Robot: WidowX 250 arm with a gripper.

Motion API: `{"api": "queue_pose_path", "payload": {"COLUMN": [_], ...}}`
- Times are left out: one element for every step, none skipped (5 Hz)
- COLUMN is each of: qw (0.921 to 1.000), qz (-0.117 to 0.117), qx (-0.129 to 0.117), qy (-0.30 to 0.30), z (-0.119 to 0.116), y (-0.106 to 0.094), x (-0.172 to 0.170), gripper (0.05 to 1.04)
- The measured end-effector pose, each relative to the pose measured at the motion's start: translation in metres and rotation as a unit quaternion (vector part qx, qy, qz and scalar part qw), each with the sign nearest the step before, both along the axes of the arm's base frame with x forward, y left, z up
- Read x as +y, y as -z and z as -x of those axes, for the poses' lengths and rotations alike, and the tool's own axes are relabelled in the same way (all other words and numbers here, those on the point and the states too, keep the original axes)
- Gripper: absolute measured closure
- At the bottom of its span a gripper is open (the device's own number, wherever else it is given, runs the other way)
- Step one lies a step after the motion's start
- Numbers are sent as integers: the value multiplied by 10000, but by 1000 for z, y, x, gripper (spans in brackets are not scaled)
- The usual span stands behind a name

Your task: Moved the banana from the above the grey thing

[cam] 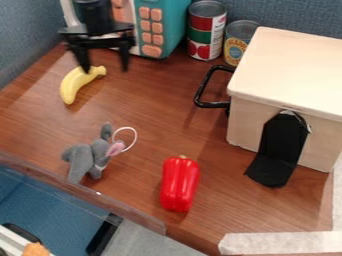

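The black gripper (105, 69) hangs at the upper left of the camera view with its two fingers spread apart and nothing held between them. Just below it a yellow banana (77, 84) lies on the brown table, its stem end near the left fingertip; whether they touch I cannot tell. A grey plush elephant (90, 157) with a pink part and a white loop lies lower down, near the table's front left edge, well apart from the banana.
A red pepper (179, 184) lies at the front middle. The wooden box (287, 75) with black handle and black bracket stands at the right. Two cans (207, 30) and a teal toy microwave (164, 25) line the back. A clear rail (87, 192) edges the front left.
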State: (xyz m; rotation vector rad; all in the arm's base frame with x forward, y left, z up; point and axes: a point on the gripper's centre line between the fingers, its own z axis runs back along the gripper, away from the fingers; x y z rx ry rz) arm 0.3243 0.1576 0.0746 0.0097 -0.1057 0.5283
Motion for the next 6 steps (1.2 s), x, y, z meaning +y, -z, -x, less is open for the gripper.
{"api": "queue_pose_path", "payload": {"qw": [9994,9980,9969,9949,9946,9957], "qz": [-290,-596,-603,-445,-415,-424], "qx": [-154,-85,477,901,936,820], "qy": [-102,-216,-171,-124,-146,-116], "z": [13,14,7,2,0,6], "y": [-1,5,31,61,62,54], "x": [40,60,63,63,64,57], "gripper": [83,83,83,136,422,531]}}
